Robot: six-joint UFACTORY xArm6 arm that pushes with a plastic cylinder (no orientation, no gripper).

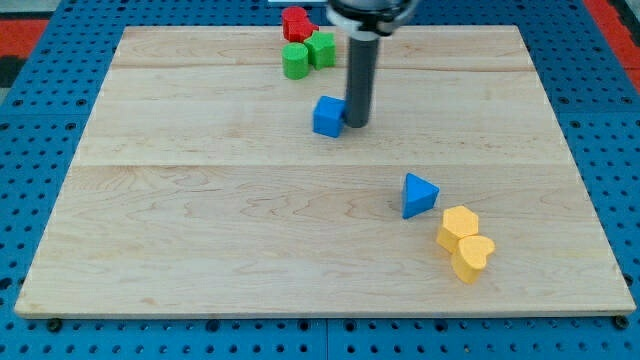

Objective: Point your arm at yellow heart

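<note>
The yellow heart (472,257) lies on the wooden board (200,220) at the view's lower right, touching a yellow hexagon-like block (458,226) just above it. My tip (357,124) rests on the board in the upper middle, right beside the right side of a blue cube (327,116). The tip is far from the yellow heart, up and to the view's left of it. A blue triangle (418,194) lies between them, nearer the yellow blocks.
Near the view's top edge a red block (296,23) sits with a green block (321,48) and a green cylinder (296,61) just below it. A blue pegboard (40,150) surrounds the board.
</note>
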